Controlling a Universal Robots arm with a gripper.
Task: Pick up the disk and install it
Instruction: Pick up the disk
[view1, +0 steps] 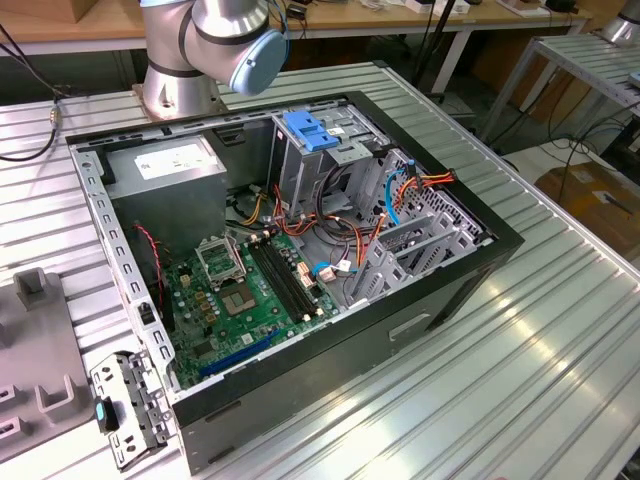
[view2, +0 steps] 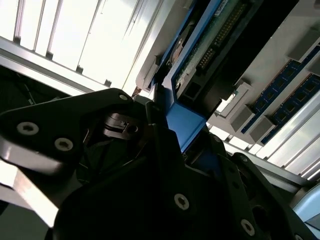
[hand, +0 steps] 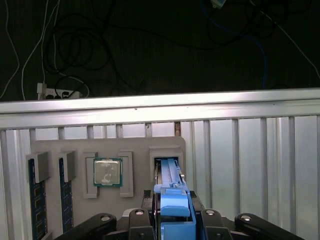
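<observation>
The disk (hand: 173, 192) stands on edge in a slot of a grey parts tray (hand: 135, 150), its bright blue carrier rising toward the camera. My gripper (hand: 175, 222) has its black fingers (hand: 139, 220) pressed against both sides of the blue end tab. In the second wrist view the same blue tab (view2: 182, 122) sits clamped in my gripper (view2: 172, 137), with the drive's green circuit board (view2: 215, 35) beyond it. The open computer case (view1: 300, 250) lies on the metal table, and the arm's base (view1: 190, 60) stands behind it.
The tray also holds a processor chip (hand: 107, 171) and two memory sticks (hand: 35, 205). Just past the tray runs the table's edge rail (hand: 160, 107), then dark floor with cables. Inside the case stands a tall metal cage with a blue clip (view1: 310, 130).
</observation>
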